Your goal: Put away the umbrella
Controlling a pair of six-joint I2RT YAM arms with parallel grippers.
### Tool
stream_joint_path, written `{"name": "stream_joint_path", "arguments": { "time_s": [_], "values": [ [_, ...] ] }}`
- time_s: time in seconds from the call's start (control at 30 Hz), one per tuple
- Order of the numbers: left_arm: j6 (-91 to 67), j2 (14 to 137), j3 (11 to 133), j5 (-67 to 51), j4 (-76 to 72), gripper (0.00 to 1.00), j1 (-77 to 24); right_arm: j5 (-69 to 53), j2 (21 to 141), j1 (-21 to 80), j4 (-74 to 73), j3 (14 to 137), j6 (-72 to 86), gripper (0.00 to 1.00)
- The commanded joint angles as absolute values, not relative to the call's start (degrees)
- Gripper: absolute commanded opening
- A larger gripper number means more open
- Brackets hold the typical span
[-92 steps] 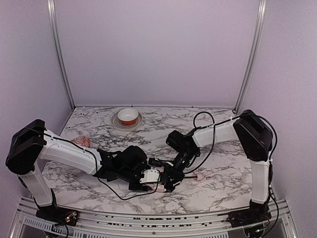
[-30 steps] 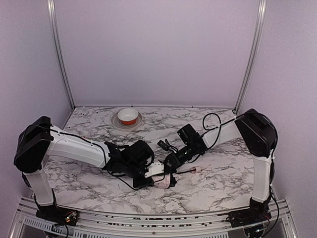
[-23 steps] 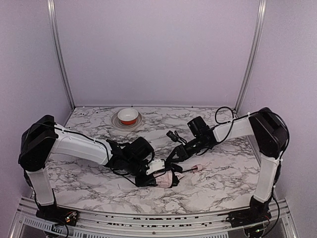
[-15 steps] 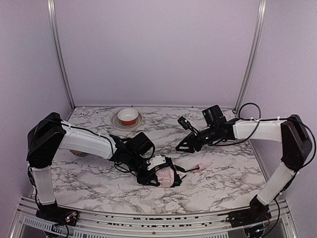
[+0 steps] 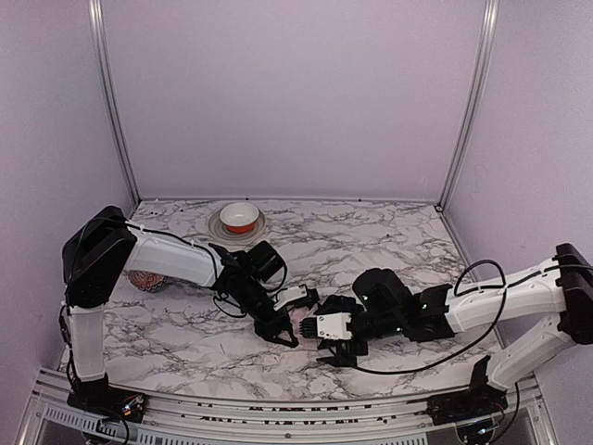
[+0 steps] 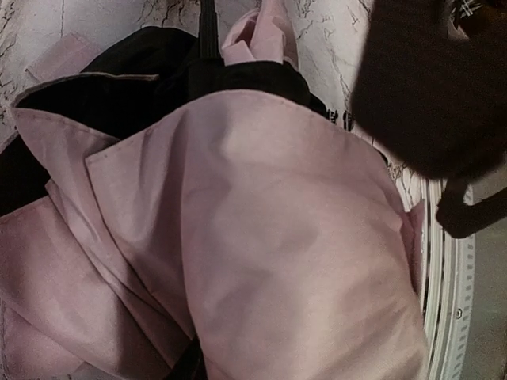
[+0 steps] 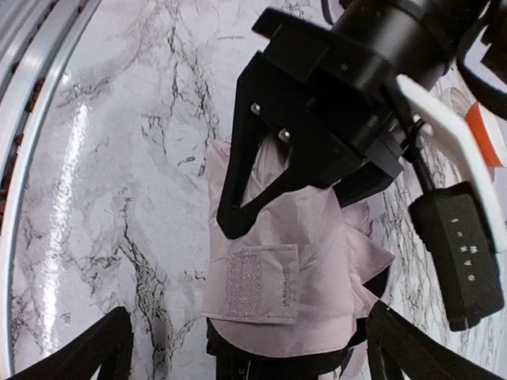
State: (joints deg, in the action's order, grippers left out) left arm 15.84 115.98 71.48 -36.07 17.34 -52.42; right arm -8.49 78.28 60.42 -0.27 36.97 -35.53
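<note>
Fingers [image 7: 103, 352] of the right gripper [image 7: 249, 348] stand wide, straddling the near end of the umbrella [image 7: 285, 261]; the left gripper [image 5: 283, 331] pinches its pink folds just beyond them. Closing here may catch only loose fabric; the bundle could then spill open.

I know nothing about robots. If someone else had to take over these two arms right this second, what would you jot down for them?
Left gripper: shut on the umbrella, pinching its bunched pink fabric.
Right gripper: open and holding nothing, with its fingers spread wide and the bundle between them in its wrist view.
Umbrella: lying on the table near the front middle. It is collapsed but loose, with black lining showing. Its fastening tab lies flat on top, unfastened.
Done: canopy gathered into a bundle.
Left: probably tighten the folds and close the tab round them.
</note>
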Motion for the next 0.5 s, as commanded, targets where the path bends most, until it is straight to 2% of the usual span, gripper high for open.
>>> {"name": "stream_joint_path", "arguments": {
  "time_s": [0.0,0.23,0.4,0.47],
  "values": [
    [15.58,121.8,68.26,-34.28,33.2,0.0,-52.95,1.81,85.03,62.31,2.21,40.06,-43.52,1.0],
    [16.25,123.46,69.68,-37.56,34.22,0.0,-52.36,5.56,91.3,62.41,8.52,39.73,-48.21,0.96],
    [15.91,125.27,72.0,-39.87,34.52,0.0,-52.0,4.38,95.45,63.0,7.16,42.65,-46.13,0.83],
    [15.64,125.21,72.54,-40.69,34.29,0.0,-51.58,4.24,96.02,63.04,6.18,42.95,-45.08,0.73]
  ]
}}
